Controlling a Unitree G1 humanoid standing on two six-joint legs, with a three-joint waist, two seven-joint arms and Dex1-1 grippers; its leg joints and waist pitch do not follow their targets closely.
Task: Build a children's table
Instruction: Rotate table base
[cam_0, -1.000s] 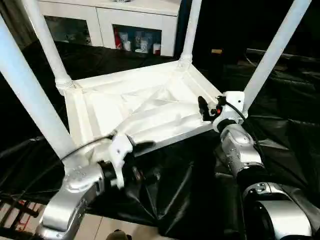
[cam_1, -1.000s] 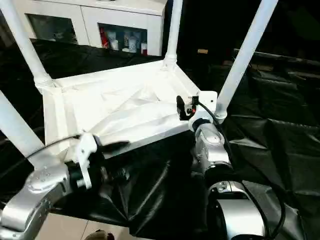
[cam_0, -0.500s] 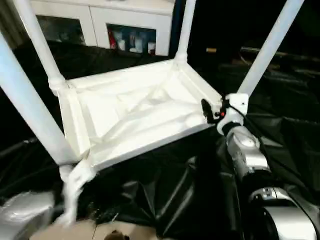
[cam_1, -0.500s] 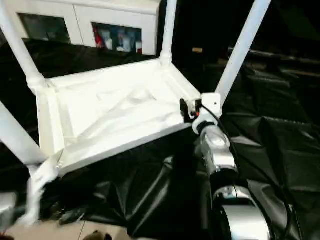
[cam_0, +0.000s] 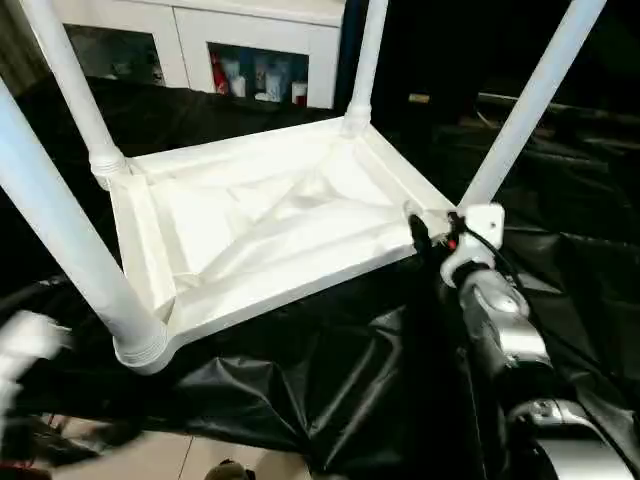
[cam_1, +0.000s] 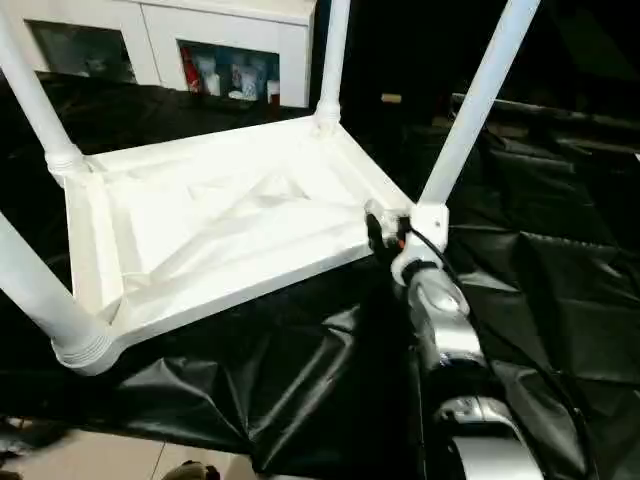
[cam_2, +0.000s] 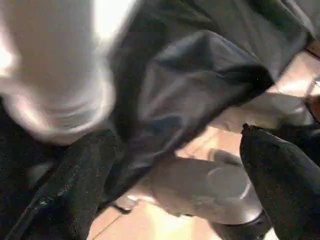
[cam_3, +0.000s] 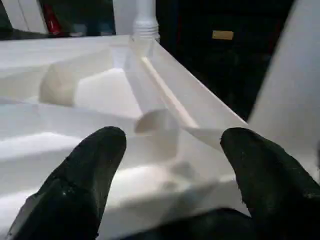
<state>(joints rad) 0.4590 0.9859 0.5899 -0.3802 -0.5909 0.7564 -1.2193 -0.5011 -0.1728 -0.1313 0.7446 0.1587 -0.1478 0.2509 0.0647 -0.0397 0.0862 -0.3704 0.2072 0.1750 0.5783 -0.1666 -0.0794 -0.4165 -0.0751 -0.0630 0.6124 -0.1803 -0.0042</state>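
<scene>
The right gripper is about half open at the near right corner of the tabletop, nothing being pinched; the left gripper is spread wide and empty, over the black drape near the floor. The tabletop lies upside down on the drape with all four legs seated in the corner sockets, so assembly is judged essentially done, with only turning it upright left.

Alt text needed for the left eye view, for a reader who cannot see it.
An upside-down white children's table rests on a black-draped work table, four legs pointing up. The right tool sits at its near right corner, open, holding nothing. A white cabinet stands behind.
</scene>
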